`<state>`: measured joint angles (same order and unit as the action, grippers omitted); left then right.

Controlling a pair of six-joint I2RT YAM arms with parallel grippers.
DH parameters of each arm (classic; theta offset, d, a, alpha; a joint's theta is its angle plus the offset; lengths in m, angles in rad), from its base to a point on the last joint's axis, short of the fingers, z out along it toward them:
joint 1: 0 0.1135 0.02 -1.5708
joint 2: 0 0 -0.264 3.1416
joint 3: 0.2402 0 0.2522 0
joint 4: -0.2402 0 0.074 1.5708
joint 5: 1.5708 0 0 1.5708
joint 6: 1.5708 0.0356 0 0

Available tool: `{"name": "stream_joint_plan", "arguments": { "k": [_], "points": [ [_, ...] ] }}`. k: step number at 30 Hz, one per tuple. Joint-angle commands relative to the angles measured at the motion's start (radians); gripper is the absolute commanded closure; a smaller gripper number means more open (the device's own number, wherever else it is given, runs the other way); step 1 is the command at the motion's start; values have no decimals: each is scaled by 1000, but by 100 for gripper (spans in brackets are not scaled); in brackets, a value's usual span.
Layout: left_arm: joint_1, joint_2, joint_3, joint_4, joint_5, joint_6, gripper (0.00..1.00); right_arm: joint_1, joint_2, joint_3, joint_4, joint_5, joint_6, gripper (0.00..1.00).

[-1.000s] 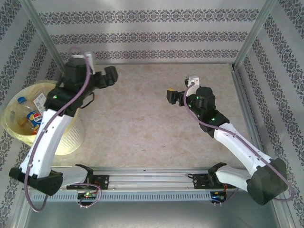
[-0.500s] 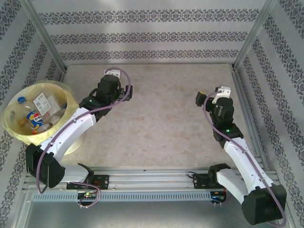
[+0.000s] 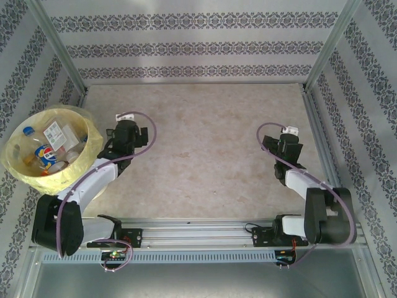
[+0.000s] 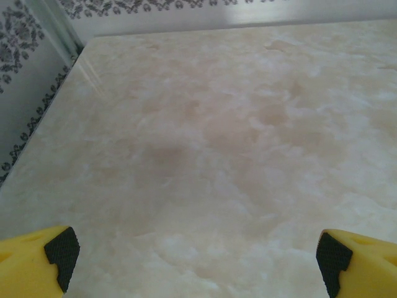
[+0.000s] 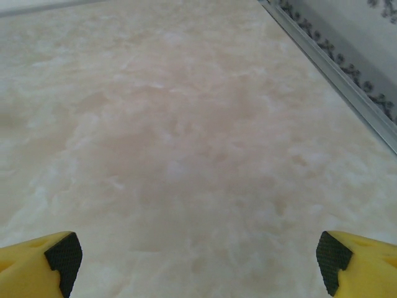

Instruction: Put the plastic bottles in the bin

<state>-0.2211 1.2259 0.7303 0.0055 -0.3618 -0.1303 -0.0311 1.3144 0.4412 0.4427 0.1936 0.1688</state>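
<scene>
The bin [image 3: 92, 138] stands at the table's left edge. The plastic bottles [image 3: 43, 155] lie heaped inside it; at least three show, but the full count cannot be told. Just right of the bin, the left gripper [image 4: 192, 264] hangs with its jaws spread wide, holding nothing. Open marble table [image 3: 205, 130] stretches between the two grippers. Near the right rail [image 5: 335, 68], the right gripper [image 5: 195, 264] also gapes wide and empty.
</scene>
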Motion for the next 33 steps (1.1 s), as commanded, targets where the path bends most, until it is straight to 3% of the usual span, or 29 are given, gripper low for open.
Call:
{"name": "stream_joint_plan", "arguments": {
  "k": [1, 4, 7, 10, 14, 16, 20, 24, 27, 28, 29, 33],
  "points": [
    [66, -60, -79, 153, 103, 20, 0, -10, 57, -29, 260, -93, -42, 2],
    [97, -80, -123, 181, 148, 43, 0, -3, 107, -65, 386, -209, -94, 2],
    [102, -49, -125, 180, 187, 87, 0, 14, 223, -119, 601, -210, -110, 2],
    [102, -5, -168, 287, 208, 118, 0, 39, 185, -52, 419, -144, -123, 2],
    [109, 88, -206, 439, 234, 138, 1, 56, 191, -55, 440, -111, -137, 2],
    [111, 148, -168, 416, 250, 165, 1, 56, 190, -55, 443, -113, -135, 2],
    [143, 231, -187, 524, 275, 186, 1, 54, 190, -55, 437, -115, -135, 2],
    [173, 283, -314, 789, 279, 146, 1, 54, 191, -55, 441, -115, -135, 2],
    [199, 348, -339, 899, 272, 114, 1, 54, 190, -55, 441, -116, -136, 2],
    [200, 327, -331, 836, 232, 90, 1, 54, 192, -55, 440, -122, -137, 2],
    [200, 337, -342, 883, 197, 84, 1, 54, 192, -52, 438, -131, -141, 2],
    [199, 332, -339, 864, 193, 81, 1, 49, 194, -46, 429, -150, -138, 2]
  ]
}}
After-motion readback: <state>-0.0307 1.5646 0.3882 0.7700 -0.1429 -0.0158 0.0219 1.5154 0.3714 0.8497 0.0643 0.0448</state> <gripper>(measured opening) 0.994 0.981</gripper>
